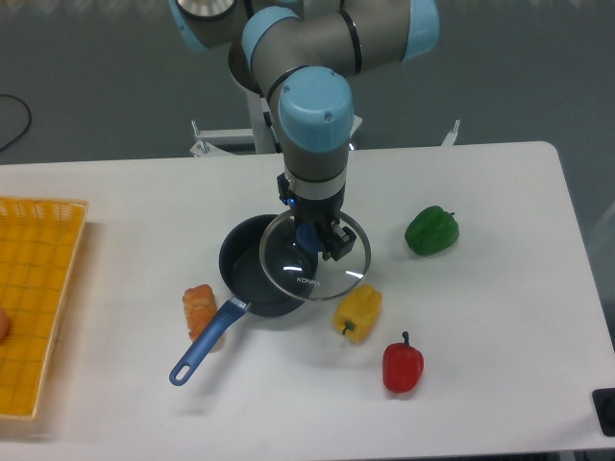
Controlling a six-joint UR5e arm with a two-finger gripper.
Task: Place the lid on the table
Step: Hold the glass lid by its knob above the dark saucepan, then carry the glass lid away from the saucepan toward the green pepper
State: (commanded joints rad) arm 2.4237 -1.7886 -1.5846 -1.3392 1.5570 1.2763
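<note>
The round clear glass lid [332, 277] with its thin metal rim hangs tilted above the right edge of the dark blue saucepan [252, 279]. My gripper [309, 236] comes straight down from the arm and is shut on the lid's blue centre knob [306, 236]. The lid overlaps the pan's right rim and reaches out over the white table [480, 317]. Printed lettering shows near the lid's lower edge.
A yellow pepper [357, 313] lies just below the lid, a red pepper [403, 365] further forward, and a green pepper [431, 230] to the right. An orange food piece [200, 307] sits by the pan's blue handle [204, 345]. A yellow grid tray [34, 303] fills the left edge.
</note>
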